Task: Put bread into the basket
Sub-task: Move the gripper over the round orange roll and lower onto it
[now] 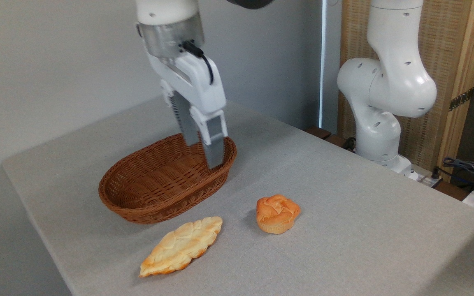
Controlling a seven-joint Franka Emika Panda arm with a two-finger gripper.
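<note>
The bread, a small round orange-golden bun with a swirled top, rests on the grey table in front of and to the right of the basket. The basket is oval brown wicker with low sides and has nothing inside. My gripper hangs over the basket's right end, fingers pointing down. A clear gap separates the two fingers and nothing is between them. The bun lies well apart from the gripper, nearer the camera and to the right.
A longer, flat, pale golden braided loaf lies in front of the basket near the table's front edge. The arm's white base stands at the table's far right edge, with cables beside it.
</note>
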